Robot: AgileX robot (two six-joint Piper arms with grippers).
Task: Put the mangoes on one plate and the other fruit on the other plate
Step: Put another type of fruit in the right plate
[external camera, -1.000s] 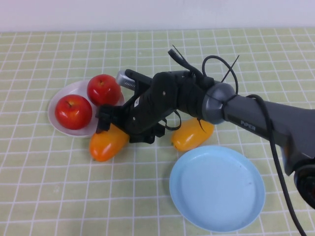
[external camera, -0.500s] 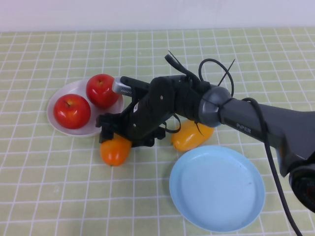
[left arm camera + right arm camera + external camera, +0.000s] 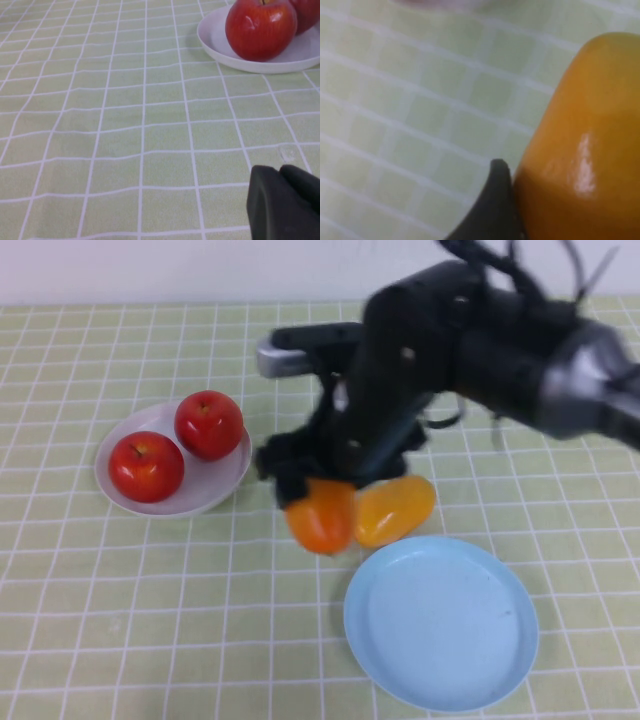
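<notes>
- High view showed the right gripper (image 3: 318, 502) raised above the green checked tablecloth (image 3: 120, 620), between the two plates, its fingers closed on a glossy orange-yellow oval mango (image 3: 322, 515) that hung below them.
- Right wrist view confirmed the grip: a dark finger (image 3: 495, 200) pressed against the side of the held mango (image 3: 580, 150), with the cloth (image 3: 410, 100) well beneath it.
- A second orange-yellow mango (image 3: 396, 508) lay on the cloth just beside the held one, near the far rim of the round light blue plate (image 3: 441, 620); neither mango was on that plate.
- Two round glossy red apples (image 3: 146, 466) (image 3: 209, 424) sat side by side on the smaller round white plate (image 3: 200, 495), towards the robot's left.
- Left wrist view showed the left gripper (image 3: 282, 202) only as a dark part at the frame's corner, low over the cloth; whether its fingers were open or closed could not be told. It held nothing visible.
- That same view showed two red apples (image 3: 260, 27) on the white plate (image 3: 215, 42), well apart from the left gripper.
</notes>
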